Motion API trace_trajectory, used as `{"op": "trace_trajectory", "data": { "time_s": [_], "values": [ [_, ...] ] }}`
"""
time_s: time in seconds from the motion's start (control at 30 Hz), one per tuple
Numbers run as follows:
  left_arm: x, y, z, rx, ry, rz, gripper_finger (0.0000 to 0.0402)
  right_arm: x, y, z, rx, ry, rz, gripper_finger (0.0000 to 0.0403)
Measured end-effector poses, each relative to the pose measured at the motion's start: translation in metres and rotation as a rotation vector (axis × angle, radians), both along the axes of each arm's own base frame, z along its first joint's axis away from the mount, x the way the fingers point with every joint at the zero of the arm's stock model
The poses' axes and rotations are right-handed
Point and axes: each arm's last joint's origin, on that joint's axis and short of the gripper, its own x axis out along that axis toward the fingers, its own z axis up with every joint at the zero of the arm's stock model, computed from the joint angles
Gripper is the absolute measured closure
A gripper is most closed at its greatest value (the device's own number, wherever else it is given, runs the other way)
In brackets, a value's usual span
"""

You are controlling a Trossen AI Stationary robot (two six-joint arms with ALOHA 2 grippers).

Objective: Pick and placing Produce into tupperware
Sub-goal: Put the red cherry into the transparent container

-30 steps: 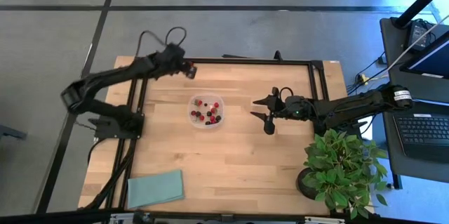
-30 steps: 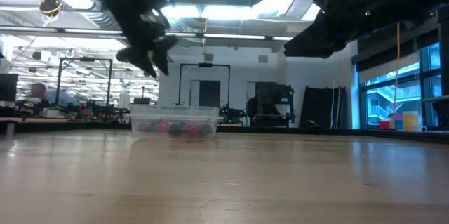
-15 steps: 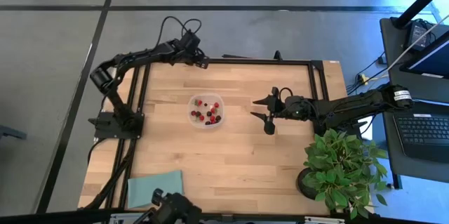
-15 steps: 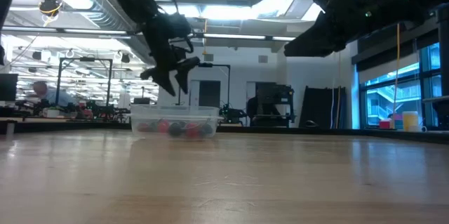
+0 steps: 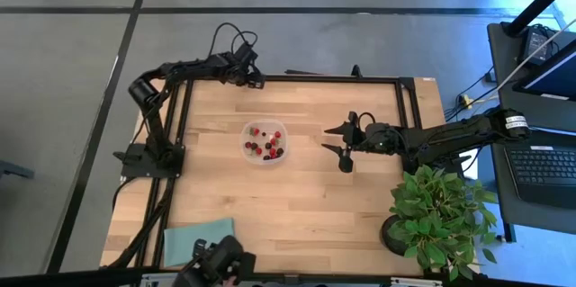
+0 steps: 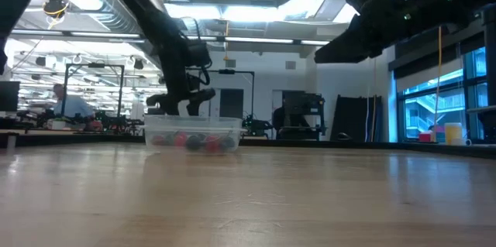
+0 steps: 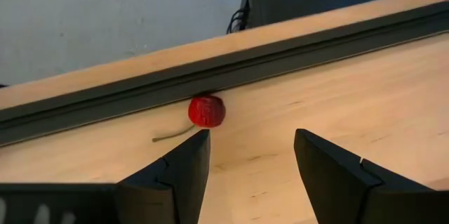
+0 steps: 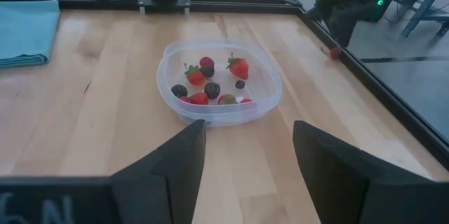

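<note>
One red berry (image 7: 206,111) sits against the table's dark rail (image 7: 295,52), far from the tupperware (image 5: 265,143). My left gripper (image 7: 249,157) hovers before it, fingers apart; I fear nudging it under the rail. Right gripper (image 5: 345,149) waits beside the tupperware, open.

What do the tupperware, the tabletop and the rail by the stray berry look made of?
Tupperware: thin clear plastic, glossy; the berries show through its wall. Tabletop: pale wood planks with visible grain, with a soft sheen. Rail: dark and smooth, probably metal, though the look leaves that open. Berry: red, dull-skinned, with a thin stem.
</note>
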Motion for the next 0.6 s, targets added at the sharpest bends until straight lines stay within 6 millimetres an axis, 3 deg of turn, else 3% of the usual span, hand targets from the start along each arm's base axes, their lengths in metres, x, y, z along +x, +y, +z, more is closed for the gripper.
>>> {"op": "trace_trajectory", "data": {
  "time_s": [0.6],
  "values": [
    [-0.002, 0.000, -0.017, -0.026, 0.078, 0.084, 0.0202, -0.001, 0.000, -0.003, 0.003, 0.030, -0.002, 0.0186]
  ]
}}
